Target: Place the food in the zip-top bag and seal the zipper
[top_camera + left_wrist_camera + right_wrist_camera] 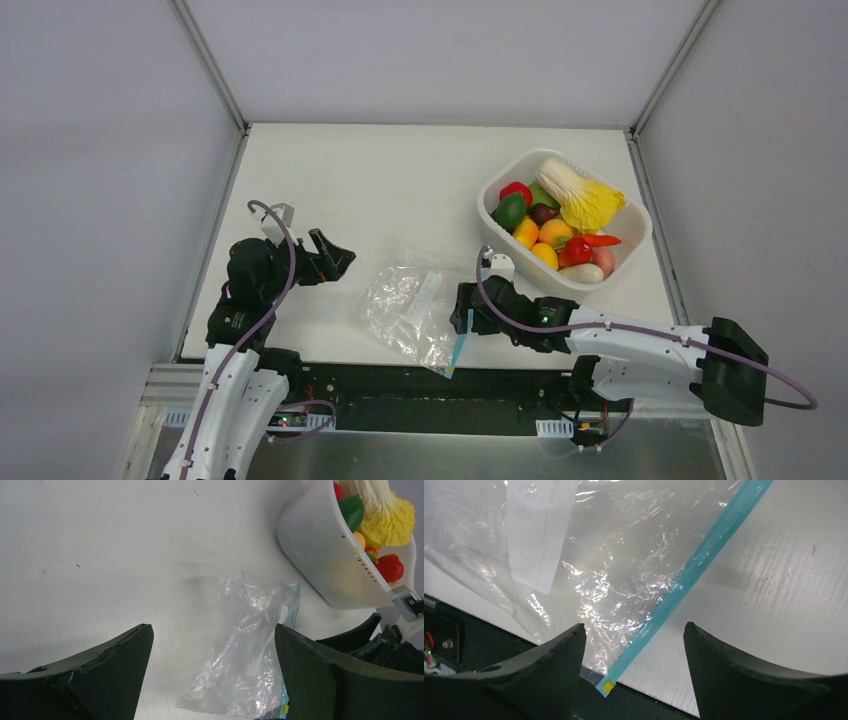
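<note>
The zip-top bag (408, 312) lies flat and crinkled near the table's front edge, and nothing shows inside it. Its teal zipper (461, 349) runs along the right side, its end overhanging the edge. My right gripper (466, 320) hovers over the zipper's middle, open. In the right wrist view the zipper (689, 575) passes diagonally between the spread fingertips of the gripper (634, 626), beside the bag's white label (538, 535). My left gripper (335, 262) stands open left of the bag, touching nothing. Its wrist view looks across at the bag (250, 650). The food (555, 235) sits in a white tub.
The white tub (500, 222) stands at the back right, also holding a large toy cabbage (580, 195); the left wrist view shows its wall (320, 555). The table's front edge (330, 362) drops to a dark gap. Grey walls close in on both sides.
</note>
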`<state>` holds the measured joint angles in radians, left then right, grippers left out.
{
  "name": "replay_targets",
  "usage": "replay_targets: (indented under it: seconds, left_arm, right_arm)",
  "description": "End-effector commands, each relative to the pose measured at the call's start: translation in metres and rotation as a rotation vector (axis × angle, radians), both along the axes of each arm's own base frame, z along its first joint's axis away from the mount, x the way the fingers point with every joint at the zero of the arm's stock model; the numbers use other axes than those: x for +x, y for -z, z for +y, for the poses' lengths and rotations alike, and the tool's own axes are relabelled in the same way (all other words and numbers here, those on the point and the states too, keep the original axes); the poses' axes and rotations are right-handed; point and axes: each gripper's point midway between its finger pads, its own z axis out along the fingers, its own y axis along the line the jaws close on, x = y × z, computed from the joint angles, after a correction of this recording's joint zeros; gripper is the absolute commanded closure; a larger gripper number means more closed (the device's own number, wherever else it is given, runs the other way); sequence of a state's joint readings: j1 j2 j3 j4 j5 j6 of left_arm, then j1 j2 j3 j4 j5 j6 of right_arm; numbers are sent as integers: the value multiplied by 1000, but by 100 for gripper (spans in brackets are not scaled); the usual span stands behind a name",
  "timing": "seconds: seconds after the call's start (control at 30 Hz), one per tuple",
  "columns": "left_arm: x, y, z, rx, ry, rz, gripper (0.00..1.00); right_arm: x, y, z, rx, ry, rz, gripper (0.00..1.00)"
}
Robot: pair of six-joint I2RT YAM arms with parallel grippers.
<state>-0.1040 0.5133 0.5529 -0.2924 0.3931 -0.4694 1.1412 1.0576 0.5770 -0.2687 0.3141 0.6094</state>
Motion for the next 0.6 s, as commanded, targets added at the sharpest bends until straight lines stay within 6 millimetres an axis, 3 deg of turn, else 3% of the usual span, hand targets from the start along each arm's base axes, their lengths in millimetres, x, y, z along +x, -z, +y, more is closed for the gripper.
replay_targets:
  seconds: [0.0,0.27,0.57]
  left_arm:
    - [-4,-16,-2,24,34,-41,6]
    - [-8,-18,1,40,29,-39,6]
    - [-8,-21,-1,34,38,-34,7]
  right_arm:
    - [15,11,-2,-3,145,-35,27]
    - [9,36,6,67,197,19,34]
    - [26,58,3,15,259,-46,49]
